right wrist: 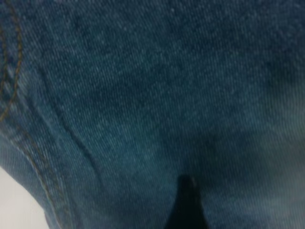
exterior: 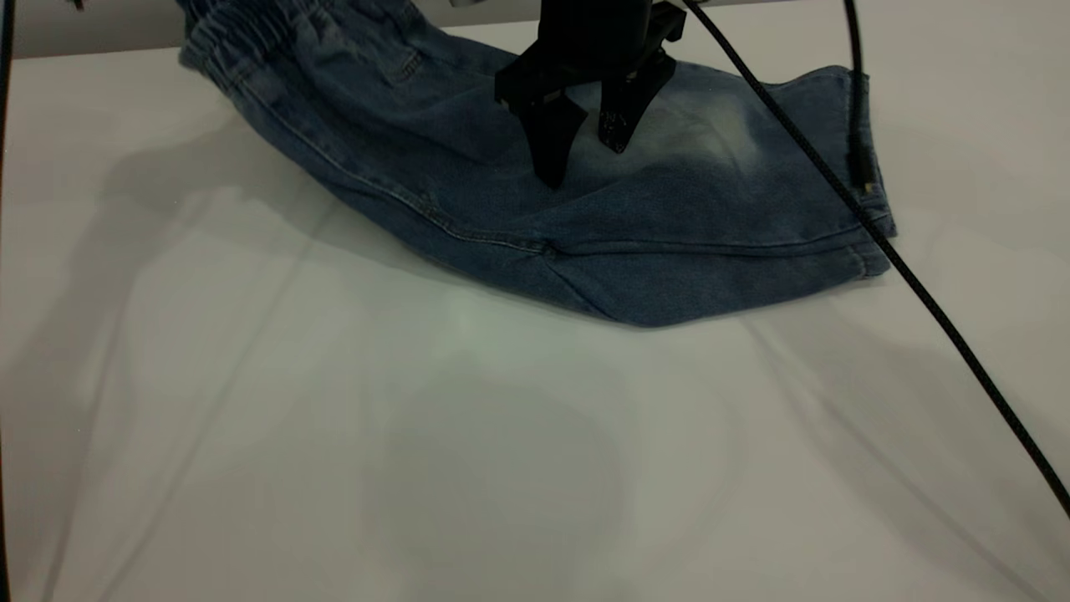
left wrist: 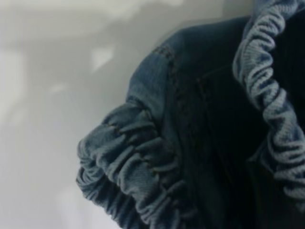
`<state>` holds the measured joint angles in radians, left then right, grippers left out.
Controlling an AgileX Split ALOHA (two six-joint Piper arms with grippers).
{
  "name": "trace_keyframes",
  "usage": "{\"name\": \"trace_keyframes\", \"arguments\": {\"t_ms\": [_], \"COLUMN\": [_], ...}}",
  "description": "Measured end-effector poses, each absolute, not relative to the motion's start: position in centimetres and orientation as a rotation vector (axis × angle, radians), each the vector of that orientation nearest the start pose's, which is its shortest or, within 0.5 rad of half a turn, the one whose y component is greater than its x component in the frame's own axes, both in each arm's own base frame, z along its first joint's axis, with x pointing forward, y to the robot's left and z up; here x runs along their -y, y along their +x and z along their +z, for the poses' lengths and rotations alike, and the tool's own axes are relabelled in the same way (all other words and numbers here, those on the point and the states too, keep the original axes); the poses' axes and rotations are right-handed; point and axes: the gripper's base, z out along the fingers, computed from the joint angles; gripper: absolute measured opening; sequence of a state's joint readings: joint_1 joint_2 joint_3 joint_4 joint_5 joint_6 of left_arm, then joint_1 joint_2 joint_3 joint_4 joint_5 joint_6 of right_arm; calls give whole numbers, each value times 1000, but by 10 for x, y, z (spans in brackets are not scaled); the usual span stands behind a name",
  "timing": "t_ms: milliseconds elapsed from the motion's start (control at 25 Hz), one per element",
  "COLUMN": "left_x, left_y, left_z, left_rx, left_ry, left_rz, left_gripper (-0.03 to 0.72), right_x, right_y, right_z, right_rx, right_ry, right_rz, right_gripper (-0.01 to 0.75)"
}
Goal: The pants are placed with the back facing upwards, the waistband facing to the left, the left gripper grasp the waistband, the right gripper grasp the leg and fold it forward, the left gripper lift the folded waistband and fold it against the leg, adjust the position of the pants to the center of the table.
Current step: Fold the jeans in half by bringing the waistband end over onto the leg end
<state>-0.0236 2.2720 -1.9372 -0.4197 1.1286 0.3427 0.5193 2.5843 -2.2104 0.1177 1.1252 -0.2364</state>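
So, from the exterior view first: the pants (exterior: 535,167) lie at the far side of the table (exterior: 334,435), already doubled lengthwise, with the waistband (exterior: 267,38) at the far left and raised a bit off the surface. The right gripper (exterior: 585,159) hangs over the middle of the denim, its two wedge fingers spread apart and pinching nothing, tips just above or barely touching the cloth beside the faded patch on the leg (exterior: 719,142). A black cable (exterior: 836,180) slants across the right side of the garment.

The step in hand looks like the waistband-to-leg fold, and doing it well probably means lifting the waistband evenly and keeping the right gripper out of the way, or pressing the fabric down so the lower layer doesn't drag along. That cable could snag the hem, worth watching.

Left wrist view: the ruched waistband (left wrist: 138,171) shows very close up at the right edge and lower left, bunched and hanging over the table, which suggests it's being held. The left gripper itself doesn't show anywhere, so nobody can tell from this how its fingers stand.

Right wrist view: just denim with a seam along one side, and one dark fingertip (right wrist: 187,205) poking in.

Count: one pair of pants, one gripper visible with two fingers, two cables over the cloth, one faded patch facing up.
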Motion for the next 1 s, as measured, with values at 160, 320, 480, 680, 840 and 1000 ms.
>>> {"name": "trace_keyframes", "arguments": {"t_ms": [160, 320, 480, 680, 840, 1000], "left_x": [54, 71, 84, 89, 89, 92], "left_y": [479, 480, 480, 481, 482, 482], "left_z": [205, 217, 227, 237, 238, 238], "left_rx": [-2821, -2796, -2774, -2743, -2740, -2736], "left_ry": [365, 429, 487, 504, 498, 503], "left_rz": [-532, -531, -500, -493, -497, -499], "left_gripper": [46, 46, 46, 46, 46, 46], "right_x": [-270, -272, -272, -271, -271, -271], "right_y": [451, 453, 453, 452, 452, 453], "right_z": [101, 102, 95, 74, 71, 70], "right_rx": [-2770, -2736, -2748, -2789, -2788, -2782], "right_ry": [-1018, -1003, -1006, -1006, -1005, -1003], "right_rz": [226, 230, 228, 221, 220, 217], "right_gripper": [486, 486, 486, 486, 486, 486]}}
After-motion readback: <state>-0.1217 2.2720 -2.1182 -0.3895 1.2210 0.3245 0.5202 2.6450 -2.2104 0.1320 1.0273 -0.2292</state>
